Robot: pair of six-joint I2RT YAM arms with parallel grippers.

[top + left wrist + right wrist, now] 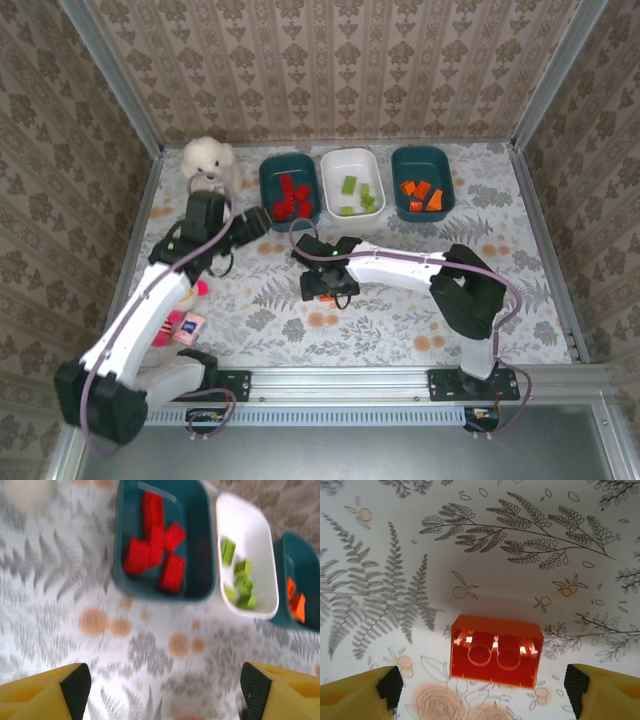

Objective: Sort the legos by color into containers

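Note:
Three containers stand in a row at the back. The left teal tub point(290, 157) point(200, 540) holds red legos point(291, 197) point(155, 545). The white tub point(352, 153) point(255, 535) holds lime green legos point(357, 193) point(240, 577). The right teal tub point(423, 151) point(305, 565) holds orange legos point(423, 194) point(296, 602). One orange lego point(495, 652) point(323, 293) lies hollow side up on the table mid-way. My right gripper point(482, 687) point(322, 288) hangs open over it, fingers apart from its sides. My left gripper point(165, 690) point(258, 225) is open and empty, just in front of the red tub.
A white plush dog point(208, 157) sits at the back left corner beside the red tub. A pink-and-red doll toy point(185, 320) lies under the left arm near the front edge. Patterned walls close in the table on three sides.

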